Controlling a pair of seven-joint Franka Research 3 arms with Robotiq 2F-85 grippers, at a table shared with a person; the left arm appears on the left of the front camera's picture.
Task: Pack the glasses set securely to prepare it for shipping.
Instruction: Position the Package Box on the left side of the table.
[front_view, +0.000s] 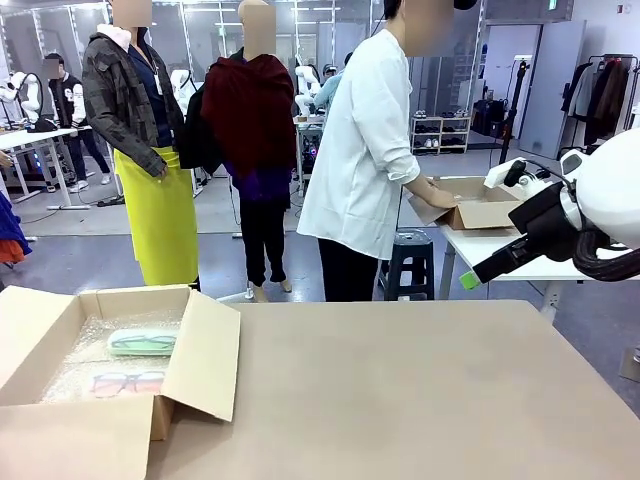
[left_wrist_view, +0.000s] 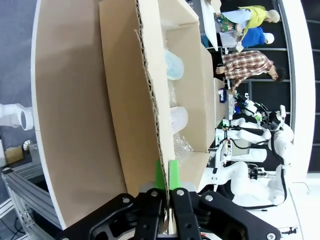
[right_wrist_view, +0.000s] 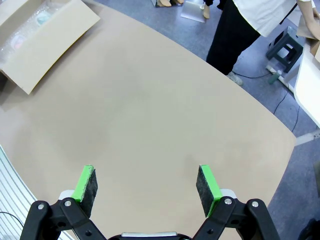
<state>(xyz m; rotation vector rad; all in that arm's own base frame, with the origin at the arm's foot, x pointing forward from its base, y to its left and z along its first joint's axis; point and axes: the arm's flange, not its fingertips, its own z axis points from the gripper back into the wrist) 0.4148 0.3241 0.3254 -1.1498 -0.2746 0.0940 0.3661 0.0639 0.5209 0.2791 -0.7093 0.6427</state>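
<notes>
In the front view an open cardboard box (front_view: 100, 380) sits at the table's (front_view: 420, 390) near-left corner, lined with bubble wrap (front_view: 90, 350); the mint-green case (front_view: 141, 343) lies toward the far side of the box and the pink glasses (front_view: 127, 381) nearer the camera, apart from each other; the right gripper (front_view: 470, 280) hangs above the table's far right edge, while a person (front_view: 365, 150) beyond the table reaches into another box (front_view: 470, 205) on a side table. In the left wrist view the left gripper (left_wrist_view: 166, 175) is pinched tight on the edge of a box flap (left_wrist_view: 125, 100), with part of the contents visible inside. In the right wrist view the right gripper's pads (right_wrist_view: 206, 182) stand wide apart over bare tabletop, holding nothing. The case and glasses appear loaded, so the step in hand is probably closing the box; the next move likely calls for folding the held flap over without dragging the box.
</notes>
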